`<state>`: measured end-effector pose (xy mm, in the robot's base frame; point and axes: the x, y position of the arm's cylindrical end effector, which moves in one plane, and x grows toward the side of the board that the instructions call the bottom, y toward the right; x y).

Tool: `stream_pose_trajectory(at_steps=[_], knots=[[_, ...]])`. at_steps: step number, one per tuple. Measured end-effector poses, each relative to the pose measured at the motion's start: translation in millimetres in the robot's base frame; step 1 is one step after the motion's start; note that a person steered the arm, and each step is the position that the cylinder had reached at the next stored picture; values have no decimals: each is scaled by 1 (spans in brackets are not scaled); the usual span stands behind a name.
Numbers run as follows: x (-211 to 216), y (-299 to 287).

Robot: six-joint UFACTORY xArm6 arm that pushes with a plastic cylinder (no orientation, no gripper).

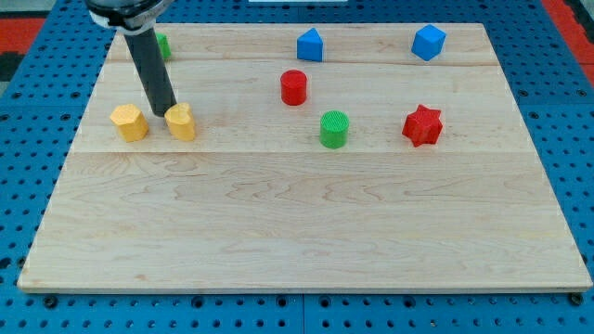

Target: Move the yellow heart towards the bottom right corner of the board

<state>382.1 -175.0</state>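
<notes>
Yellow heart [183, 123] has my tip [171, 113], a jawless rod tool, touching its upper-left side, suiting a push toward bottom-right.

No readable text, labels, brands, numbers or signs anywhere: none on blocks, wooden board [306, 232], rod or blue pegboard surround.

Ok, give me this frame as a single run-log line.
tip at yellow heart's upper-left edge | yellow block at the view's left of tip | heart far from bottom-right corner | task not done
</notes>
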Motion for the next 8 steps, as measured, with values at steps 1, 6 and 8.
stream_pose_trajectory(at_steps=[1, 6, 8], knots=[[20, 32], [112, 172], [149, 303]])
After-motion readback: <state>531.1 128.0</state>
